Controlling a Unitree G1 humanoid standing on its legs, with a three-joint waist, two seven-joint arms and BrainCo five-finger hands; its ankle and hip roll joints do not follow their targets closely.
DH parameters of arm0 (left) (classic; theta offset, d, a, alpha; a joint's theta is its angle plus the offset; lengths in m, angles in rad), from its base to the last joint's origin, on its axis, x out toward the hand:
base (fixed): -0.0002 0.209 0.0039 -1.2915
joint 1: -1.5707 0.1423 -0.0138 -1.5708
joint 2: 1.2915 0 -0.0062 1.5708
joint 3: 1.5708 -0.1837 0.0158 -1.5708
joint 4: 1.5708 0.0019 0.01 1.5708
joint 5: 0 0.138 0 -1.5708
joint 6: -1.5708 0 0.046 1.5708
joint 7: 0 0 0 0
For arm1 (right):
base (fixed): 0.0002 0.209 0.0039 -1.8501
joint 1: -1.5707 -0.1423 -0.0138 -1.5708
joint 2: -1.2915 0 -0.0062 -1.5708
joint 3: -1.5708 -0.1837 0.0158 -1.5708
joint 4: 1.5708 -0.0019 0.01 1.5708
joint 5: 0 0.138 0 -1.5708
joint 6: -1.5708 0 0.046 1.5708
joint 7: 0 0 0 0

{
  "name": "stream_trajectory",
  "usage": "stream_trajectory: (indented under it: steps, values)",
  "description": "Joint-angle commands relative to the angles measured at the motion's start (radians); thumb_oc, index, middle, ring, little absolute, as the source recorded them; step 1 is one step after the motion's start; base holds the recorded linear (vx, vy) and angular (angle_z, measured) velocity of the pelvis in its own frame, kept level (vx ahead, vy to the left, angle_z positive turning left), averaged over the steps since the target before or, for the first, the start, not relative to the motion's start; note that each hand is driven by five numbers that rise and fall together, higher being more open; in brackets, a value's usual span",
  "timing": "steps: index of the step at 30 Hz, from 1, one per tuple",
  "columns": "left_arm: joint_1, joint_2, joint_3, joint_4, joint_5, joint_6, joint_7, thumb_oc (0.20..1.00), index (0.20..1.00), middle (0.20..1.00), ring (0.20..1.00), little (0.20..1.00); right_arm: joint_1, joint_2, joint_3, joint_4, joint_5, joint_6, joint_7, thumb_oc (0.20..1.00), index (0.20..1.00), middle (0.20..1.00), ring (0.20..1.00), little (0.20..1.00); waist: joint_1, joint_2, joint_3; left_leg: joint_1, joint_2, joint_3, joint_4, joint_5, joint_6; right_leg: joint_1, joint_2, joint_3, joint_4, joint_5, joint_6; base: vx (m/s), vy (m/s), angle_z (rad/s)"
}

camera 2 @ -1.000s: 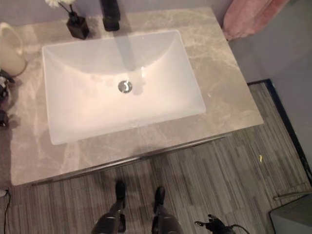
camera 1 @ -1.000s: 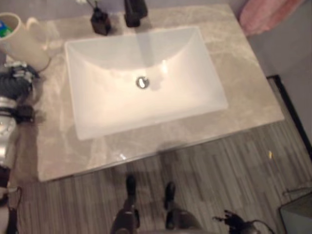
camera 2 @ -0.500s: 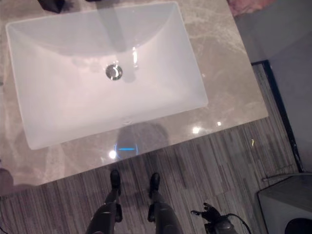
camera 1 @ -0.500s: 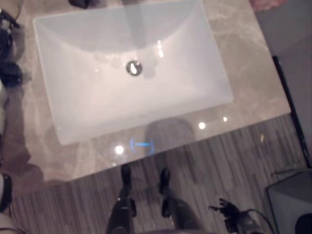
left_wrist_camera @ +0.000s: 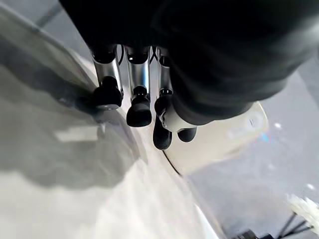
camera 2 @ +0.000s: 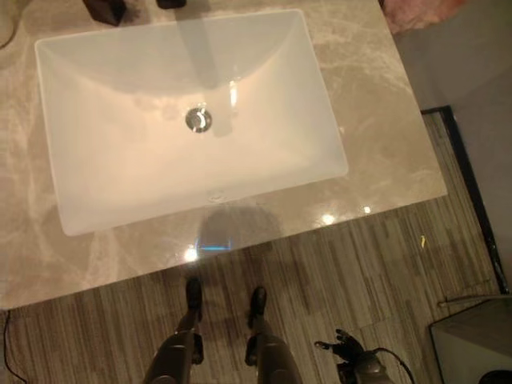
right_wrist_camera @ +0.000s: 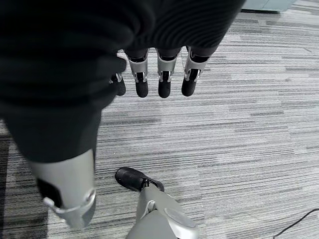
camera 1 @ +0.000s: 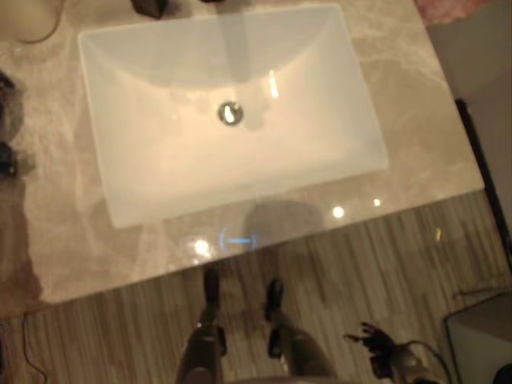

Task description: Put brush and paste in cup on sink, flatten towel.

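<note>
Counter: grey-beige marbled stone top [camera 1: 64, 232], ceiling-light glints near its 6 o'clock edge | Floor: grey striped carpet [camera 2: 360, 280] from 6 to 4 o'clock | Furniture: grey bin corner [camera 2: 472, 344] at 5 o'clock

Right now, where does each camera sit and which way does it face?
Left eye view: on the head, looking down at the sink and counter; right hand low right.
Right eye view: beside it, same downward look; both share sink, counter and right hand.
Left wrist view: on the left wrist, along the left hand toward counter and cup.
Right wrist view: on the right wrist, along the right hand's open fingers toward the floor.
</note>
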Motion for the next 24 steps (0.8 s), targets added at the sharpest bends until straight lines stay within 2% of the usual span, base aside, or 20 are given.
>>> stream_trajectory:
  steps: [1, 4, 6, 10, 16, 19, 24]
  values:
    - [-0.014, 0.045, 0.062, 0.052, 0.033, -0.035, 0.039, 0.2, 0.2, 0.2, 0.2, 0.2, 0.077, -0.066, 0.003, 0.029, 0.0, 0.005, -0.005, 1.0, 1.0, 1.0, 1.0, 1.0, -0.01, 0.0, -0.055, -0.01, -0.019, -0.084, 0.011, -0.074, 0.028, 0.001, -0.083, -0.043, -0.001, 0.038, 0.097, 0.0, 0.0, 0.0]
    - [-0.086, 0.04, 0.038, 0.071, 0.041, -0.044, 0.078, 0.2, 0.2, 0.2, 0.2, 0.2, 0.075, -0.072, 0.014, 0.027, -0.001, 0.004, -0.006, 1.0, 1.0, 1.0, 1.0, 1.0, -0.021, -0.004, -0.051, -0.018, -0.019, -0.084, 0.011, -0.072, 0.027, -0.006, -0.083, -0.042, -0.001, 0.043, 0.1, 0.0, 0.0, 0.0]
    - [-0.178, 0.044, -0.019, 0.105, 0.043, -0.05, 0.105, 0.2, 0.2, 0.2, 0.2, 0.2, 0.065, -0.078, 0.017, 0.02, 0.01, 0.004, -0.009, 1.0, 1.0, 1.0, 1.0, 1.0, -0.029, -0.007, -0.046, -0.028, -0.02, -0.085, 0.011, -0.07, 0.027, -0.016, -0.084, -0.041, -0.001, 0.05, 0.105, 0.01, 0.033, 0.04]
    - [-0.439, 0.08, -0.204, 0.222, 0.025, -0.051, 0.148, 0.2, 0.2, 0.2, 0.2, 0.2, 0.051, -0.083, 0.008, 0.023, 0.062, 0.005, -0.014, 1.0, 1.0, 1.0, 1.0, 1.0, -0.053, -0.02, -0.041, -0.054, -0.017, -0.087, 0.011, -0.067, 0.028, -0.039, -0.082, -0.04, -0.001, 0.07, 0.115, 0.02, 0.03, 0.09]
    - [-0.742, 0.085, -0.385, 0.374, 0.02, -0.037, 0.226, 0.2, 0.2, 0.2, 0.2, 0.2, 0.068, -0.064, 0.013, 0.048, 0.095, 0.007, -0.013, 1.0, 1.0, 1.0, 1.0, 1.0, -0.087, -0.051, -0.04, -0.09, -0.008, -0.09, 0.011, -0.067, 0.03, -0.076, -0.071, -0.028, -0.001, 0.095, 0.126, 0.03, 0.033, -0.04]
    - [-0.835, 0.083, -0.458, 0.43, 0.008, -0.034, 0.231, 0.2, 0.2, 0.2, 0.2, 0.2, 0.079, -0.054, 0.006, 0.068, 0.113, 0.006, -0.018, 1.0, 1.0, 1.0, 1.0, 1.0, -0.105, -0.067, -0.043, -0.113, -0.004, -0.094, 0.011, -0.061, 0.027, -0.093, -0.065, -0.027, -0.001, 0.098, 0.127, 0.02, 0.018, 0.02]
    - [-0.844, 0.057, -0.48, 0.428, -0.008, -0.038, 0.211, 0.2, 0.2, 0.2, 0.2, 0.2, 0.088, -0.042, 0.012, 0.087, 0.114, 0.008, -0.016, 1.0, 1.0, 1.0, 1.0, 1.0, -0.111, -0.07, -0.046, -0.124, -0.004, -0.1, 0.011, -0.061, 0.029, -0.1, -0.061, -0.027, -0.001, 0.093, 0.125, 0.01, 0.01, 0.02]
